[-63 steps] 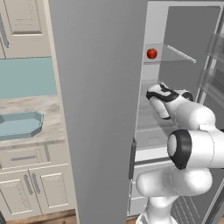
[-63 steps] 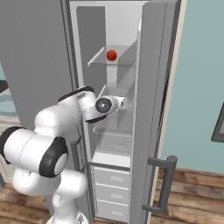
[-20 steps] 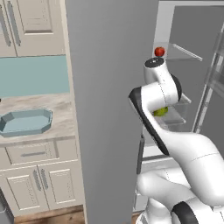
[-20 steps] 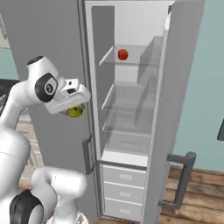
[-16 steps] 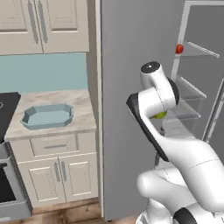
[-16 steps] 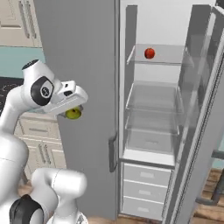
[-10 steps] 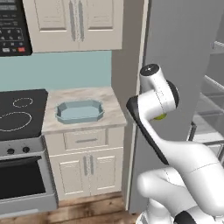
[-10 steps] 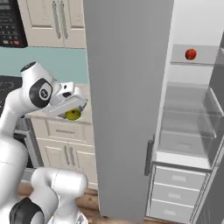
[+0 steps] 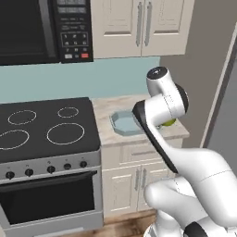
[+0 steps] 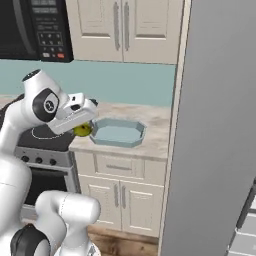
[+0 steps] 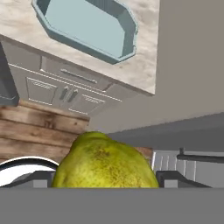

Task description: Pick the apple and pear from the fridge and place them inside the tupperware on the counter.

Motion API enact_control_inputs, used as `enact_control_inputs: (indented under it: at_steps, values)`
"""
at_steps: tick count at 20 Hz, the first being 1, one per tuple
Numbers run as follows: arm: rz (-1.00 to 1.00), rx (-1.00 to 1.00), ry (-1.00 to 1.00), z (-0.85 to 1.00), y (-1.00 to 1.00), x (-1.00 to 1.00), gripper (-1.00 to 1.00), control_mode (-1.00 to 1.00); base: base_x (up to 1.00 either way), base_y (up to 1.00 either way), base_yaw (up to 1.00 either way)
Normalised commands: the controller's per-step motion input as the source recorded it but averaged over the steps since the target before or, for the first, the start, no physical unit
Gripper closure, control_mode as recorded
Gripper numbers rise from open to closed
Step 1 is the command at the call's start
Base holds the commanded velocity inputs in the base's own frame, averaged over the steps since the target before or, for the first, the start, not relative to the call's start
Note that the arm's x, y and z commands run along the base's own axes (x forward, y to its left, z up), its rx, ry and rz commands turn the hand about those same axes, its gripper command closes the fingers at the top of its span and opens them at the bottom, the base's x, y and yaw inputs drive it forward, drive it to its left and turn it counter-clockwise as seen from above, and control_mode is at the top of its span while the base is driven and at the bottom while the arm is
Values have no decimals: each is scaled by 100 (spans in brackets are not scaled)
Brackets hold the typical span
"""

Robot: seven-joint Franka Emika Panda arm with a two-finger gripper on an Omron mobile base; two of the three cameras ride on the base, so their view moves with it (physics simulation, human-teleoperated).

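While clamped in the claw point(image 10: 86, 126), pear point(image 11: 105, 162) beside tupperware point(image 10: 117, 133).

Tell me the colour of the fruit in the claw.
Yellow-green with brownish speckles: the pear, clearest in the hand view.

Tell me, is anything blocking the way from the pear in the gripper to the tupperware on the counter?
Nothing visible does. The pear sits in the gripper beside the tupperware, whose inside shows nothing in it, and no object stands on the counter between them.
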Motion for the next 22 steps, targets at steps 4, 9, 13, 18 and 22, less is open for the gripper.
enact_control_inputs:
  at_steps: [4,9,13,18,22]
  values:
    - [0,0,0,0,0,0,100,100,87,56,-5]
    - [0,0,0,0,0,0,100,100,71,5,-7]
    - [0,0,0,0,0,0,100,100,35,-8,0]
    - [0,4,-5,-44,-2,5,100,-100,6,0,0]
    - [0,20,-6,-86,-13,5,100,-100,0,0,0]
